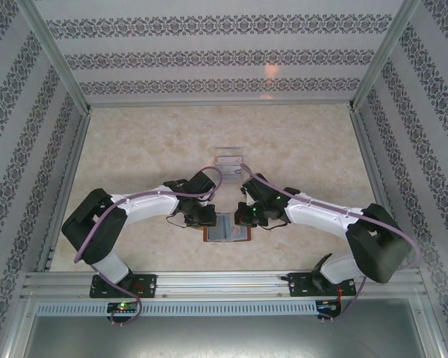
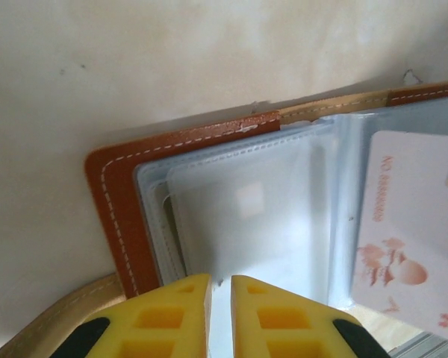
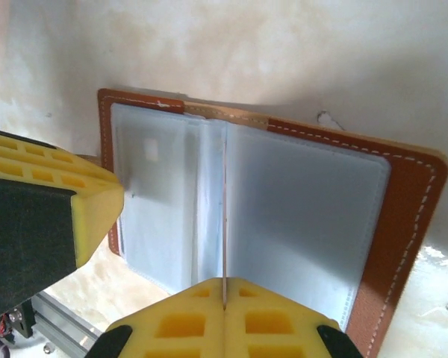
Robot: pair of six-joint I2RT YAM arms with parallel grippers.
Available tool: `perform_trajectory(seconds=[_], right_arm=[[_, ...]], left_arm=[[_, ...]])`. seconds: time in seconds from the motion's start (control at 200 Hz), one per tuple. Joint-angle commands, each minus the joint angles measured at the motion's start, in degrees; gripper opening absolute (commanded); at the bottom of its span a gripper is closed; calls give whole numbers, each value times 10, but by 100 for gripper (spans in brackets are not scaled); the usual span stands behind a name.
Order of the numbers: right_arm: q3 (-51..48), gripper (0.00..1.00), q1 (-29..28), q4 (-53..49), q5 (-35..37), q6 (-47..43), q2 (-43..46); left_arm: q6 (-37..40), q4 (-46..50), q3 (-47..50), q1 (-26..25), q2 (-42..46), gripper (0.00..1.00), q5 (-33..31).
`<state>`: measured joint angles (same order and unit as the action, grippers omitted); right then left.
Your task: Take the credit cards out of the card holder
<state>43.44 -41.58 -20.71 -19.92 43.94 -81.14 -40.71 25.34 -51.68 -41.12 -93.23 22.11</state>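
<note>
Left wrist view catches a credit card (image 2: 411, 224) with red print at right of frame. Right wrist view gives the whole open card holder (image 3: 414, 224), with the right gripper (image 3: 224, 298) clamped on a thin upright card at bottom centre. The left gripper (image 2: 220, 302), at bottom of frame, is nearly closed over a clear pocket.

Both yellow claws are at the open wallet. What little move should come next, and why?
Probably the right gripper should draw slowly back, away from the card holder. It is shut on a thin card standing edge-on over the fold, perhaps still sleeved, while the left gripper is slightly open over the clear pockets.
</note>
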Motion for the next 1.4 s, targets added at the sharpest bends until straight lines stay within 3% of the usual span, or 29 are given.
perform_trajectory(seconds=[0.0,0.225,0.515,0.645,1.019,1.394], right_arm=[[40,2,12,-58,12,-96,23],[134,1,59,-145,33,-286,13],[285,0,83,-232,27,-657,-70],[355,0,93,-272,47,-767,-124],[590,0,113,-415,96,-959,-312],[808,0,118,-507,121,-1024,-462]], left_arm=[[7,33,9,8,34,15,-23],[3,13,43,35,54,15,-4],[0,-6,60,44,49,15,5],[-3,-12,68,45,49,15,5],[-13,-22,72,48,42,15,4],[-24,-15,78,48,52,15,-9]])
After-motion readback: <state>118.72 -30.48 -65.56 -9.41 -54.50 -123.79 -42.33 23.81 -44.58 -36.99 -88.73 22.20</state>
